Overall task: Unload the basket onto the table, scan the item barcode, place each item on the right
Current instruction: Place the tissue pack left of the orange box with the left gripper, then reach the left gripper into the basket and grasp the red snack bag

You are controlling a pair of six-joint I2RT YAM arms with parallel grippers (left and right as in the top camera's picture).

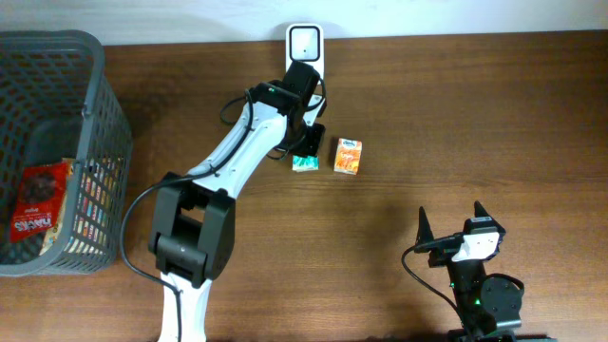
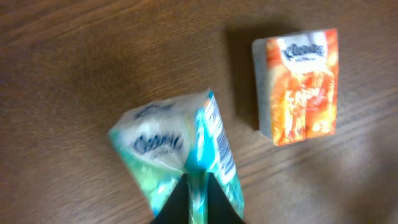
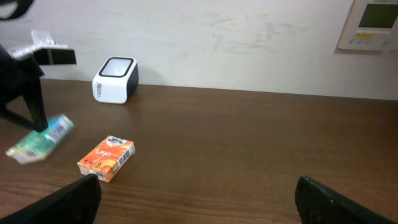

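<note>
Two packs sit near the table's point(image 1: 456, 114) back edge, by the scanner point(image 1: 305, 43). Left gripper point(image 1: 306, 152), narrow, pinches the tilted green pack point(image 2: 180, 155) by its wrapper end, orange pack point(image 1: 348, 156) just beside. Risk: the thin pinch slips or the pack swings, turning its barcode away from the scanner. Right gripper point(image 1: 451, 220) wide, empty, front edge.

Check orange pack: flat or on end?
Flat. The orange pack shows its broad printed face upward overhead, and lies low on the table in the right wrist view.
</note>
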